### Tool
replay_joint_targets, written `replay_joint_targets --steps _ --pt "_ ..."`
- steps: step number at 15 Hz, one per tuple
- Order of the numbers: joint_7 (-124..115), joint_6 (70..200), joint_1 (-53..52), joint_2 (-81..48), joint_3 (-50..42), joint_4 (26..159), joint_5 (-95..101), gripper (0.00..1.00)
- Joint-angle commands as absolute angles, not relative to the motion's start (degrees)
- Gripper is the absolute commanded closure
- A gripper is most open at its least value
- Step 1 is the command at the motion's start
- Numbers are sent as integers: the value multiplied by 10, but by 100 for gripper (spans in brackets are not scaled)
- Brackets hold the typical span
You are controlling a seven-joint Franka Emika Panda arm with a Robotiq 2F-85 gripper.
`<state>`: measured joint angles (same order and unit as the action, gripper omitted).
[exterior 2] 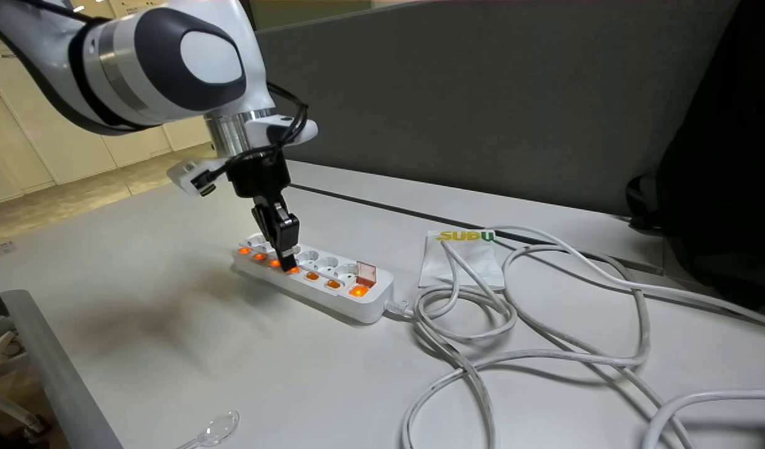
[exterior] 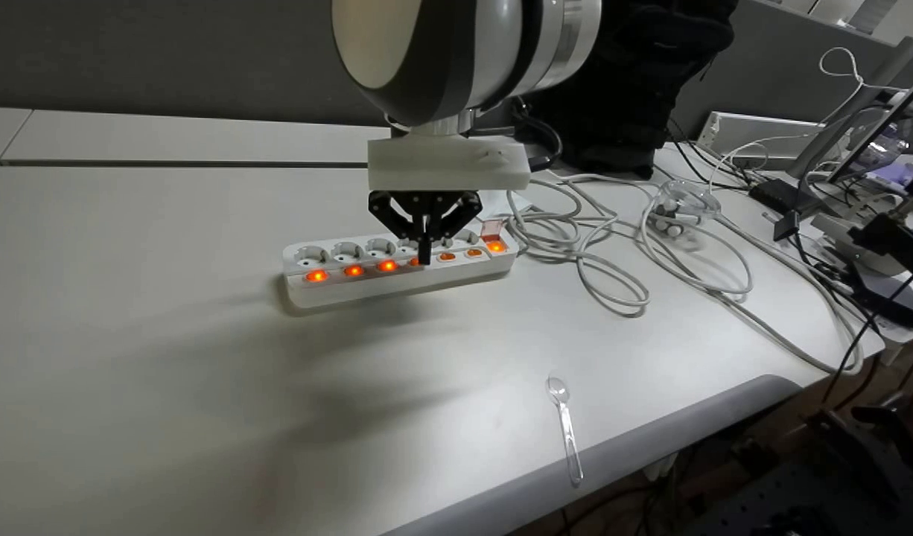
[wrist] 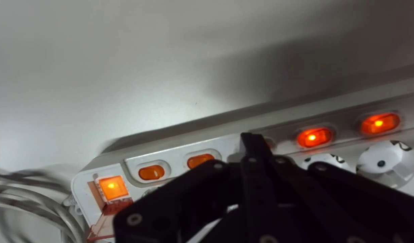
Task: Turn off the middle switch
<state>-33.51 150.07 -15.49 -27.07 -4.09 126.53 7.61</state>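
Observation:
A white power strip (exterior: 397, 284) with a row of orange switches lies on the table, also in the other views (exterior 2: 323, 301) (wrist: 224, 137). The middle switch (exterior: 415, 262) is mostly covered by my fingertips. A bit of it shows orange in an exterior view (exterior 2: 294, 270) and dark red in the wrist view (wrist: 269, 143). My gripper (exterior: 424, 257) is shut and empty, pointing down at the middle switch (exterior 2: 287, 263) (wrist: 256, 137). I cannot tell whether the tips touch it. Three switches on one side (exterior: 354, 271) glow. Two on the cable side (exterior: 460, 254) look unlit.
A lit square switch (exterior: 496, 246) with a raised clear-red cover (exterior 2: 366, 273) is at the cable end. Coiled grey cable (exterior: 576, 231) and a white napkin (exterior 2: 460, 265) lie beyond it. A clear plastic spoon (exterior: 565, 428) lies near the table edge. A grey partition (exterior 2: 482, 112) stands behind.

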Motion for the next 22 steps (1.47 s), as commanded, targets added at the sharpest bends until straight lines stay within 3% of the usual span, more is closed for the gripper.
replay_joint_targets --steps 1,22 --pt "-339 1501 -160 -277 -44 1259 71 100" --pt "-315 1510 -127 -311 -31 1235 4 100"
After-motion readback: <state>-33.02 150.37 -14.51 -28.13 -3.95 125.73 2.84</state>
